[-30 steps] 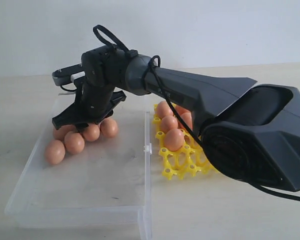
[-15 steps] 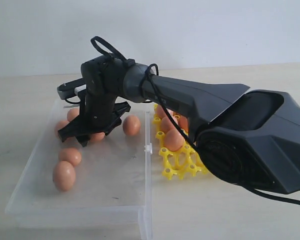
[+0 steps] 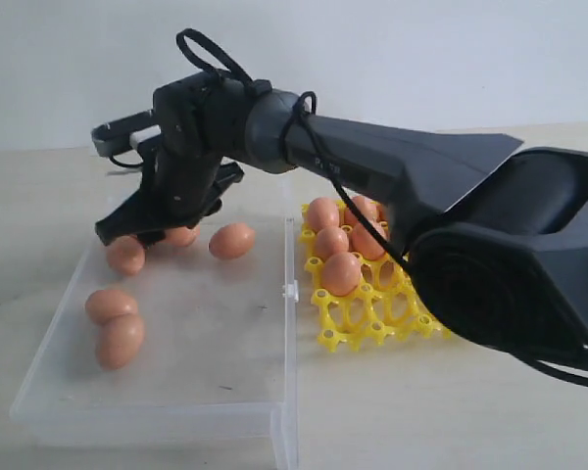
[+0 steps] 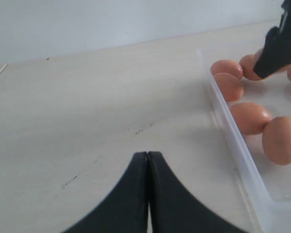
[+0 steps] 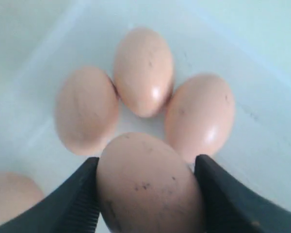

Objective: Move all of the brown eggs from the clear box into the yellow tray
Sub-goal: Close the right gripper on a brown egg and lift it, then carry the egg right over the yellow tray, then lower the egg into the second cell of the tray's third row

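Egg first: the brown egg I want sits between the fingers of my right pincer. Both its flanks are against them, so I judge it gripped rather than merely straddled. Its long axis seems to run along my fingers, not across them. It is low in the far left part of the clear box; whether it has left the floor I cannot tell.

Three more eggs lie clustered just beyond it. A loose egg lies nearer the middle, and a pair rests by the left wall.

The yellow tray lies to my right, past the box wall with its clasp tab. That wall is what I must clear. The back cups hold seated eggs, while the front cups look free.

My left pincer is closed on nothing over the table, outside the box.
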`<state>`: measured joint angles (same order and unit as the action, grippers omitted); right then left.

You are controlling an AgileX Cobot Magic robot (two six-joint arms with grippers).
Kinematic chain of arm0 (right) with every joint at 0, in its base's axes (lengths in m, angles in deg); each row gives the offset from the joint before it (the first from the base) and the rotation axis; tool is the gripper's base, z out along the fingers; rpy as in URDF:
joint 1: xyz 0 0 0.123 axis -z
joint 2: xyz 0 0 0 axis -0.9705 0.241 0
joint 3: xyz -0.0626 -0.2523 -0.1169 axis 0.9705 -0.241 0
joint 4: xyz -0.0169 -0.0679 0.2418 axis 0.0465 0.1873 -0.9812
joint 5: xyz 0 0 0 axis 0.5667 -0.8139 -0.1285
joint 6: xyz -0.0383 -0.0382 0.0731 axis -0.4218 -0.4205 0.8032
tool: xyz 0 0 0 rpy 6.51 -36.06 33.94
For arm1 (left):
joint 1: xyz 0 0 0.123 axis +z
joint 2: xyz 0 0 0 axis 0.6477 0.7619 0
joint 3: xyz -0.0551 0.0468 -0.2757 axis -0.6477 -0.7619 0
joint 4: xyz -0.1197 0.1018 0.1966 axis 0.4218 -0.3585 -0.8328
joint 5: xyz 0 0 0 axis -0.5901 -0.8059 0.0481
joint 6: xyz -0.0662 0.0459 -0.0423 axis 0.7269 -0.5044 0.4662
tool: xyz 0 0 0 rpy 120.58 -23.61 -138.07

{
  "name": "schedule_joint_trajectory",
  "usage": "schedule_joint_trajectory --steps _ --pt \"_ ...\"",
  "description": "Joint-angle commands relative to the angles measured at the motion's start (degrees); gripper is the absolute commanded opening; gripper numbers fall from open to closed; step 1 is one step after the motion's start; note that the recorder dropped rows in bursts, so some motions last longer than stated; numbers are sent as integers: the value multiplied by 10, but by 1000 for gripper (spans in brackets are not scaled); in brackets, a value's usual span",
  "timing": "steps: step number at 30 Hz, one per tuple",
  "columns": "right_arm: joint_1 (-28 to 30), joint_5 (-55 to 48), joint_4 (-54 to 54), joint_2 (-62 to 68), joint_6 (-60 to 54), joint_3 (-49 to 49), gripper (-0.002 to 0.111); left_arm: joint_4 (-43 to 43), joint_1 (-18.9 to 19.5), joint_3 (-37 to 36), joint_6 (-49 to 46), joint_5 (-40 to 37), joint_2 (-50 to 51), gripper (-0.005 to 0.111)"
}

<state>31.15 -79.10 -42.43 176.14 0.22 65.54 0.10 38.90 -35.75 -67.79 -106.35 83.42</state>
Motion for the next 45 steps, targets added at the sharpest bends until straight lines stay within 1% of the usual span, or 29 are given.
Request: schedule_joint_trajectory --steps 1,4,7,13,16,17,20,22,23,27,30,32,37,45 --pt "-18 132 -39 -77 -24 -88 0 3 -3 2 2 4 -3 0" --pt "-27 189 -37 -123 -26 -172 0 3 -3 2 2 4 -3 0" --pt "-29 261 -36 -181 -38 -276 0 3 -3 2 2 4 -3 0" --pt "-24 498 -40 -338 -48 -533 0 3 -3 2 2 4 -3 0" --pt "-17 631 -104 -424 -107 -663 0 3 -3 2 2 4 -3 0" --pt "-12 681 -147 -460 -141 -716 0 3 -3 2 2 4 -3 0" --pt "11 768 -245 -529 -249 -820 0 3 -3 2 2 4 -3 0" --pt "40 782 -275 -560 -283 -865 0 3 -3 2 2 4 -3 0" --pt "64 782 -277 -572 -292 -882 0 3 -3 2 2 4 -3 0" --pt "122 765 -262 -578 -291 -923 0 3 -3 2 2 4 -3 0" --pt "152 685 -224 -566 -253 -919 2 3 -3 2 2 4 -3 0" --pt "163 665 -211 -554 -218 -916 6 3 -3 2 2 4 -3 0" --pt "167 668 -211 -544 -212 -916 16 3 -3 2 1 4 -3 0" --pt "167 712 -211 -539 -186 -916 26 3 -3 2 1 4 -3 0"
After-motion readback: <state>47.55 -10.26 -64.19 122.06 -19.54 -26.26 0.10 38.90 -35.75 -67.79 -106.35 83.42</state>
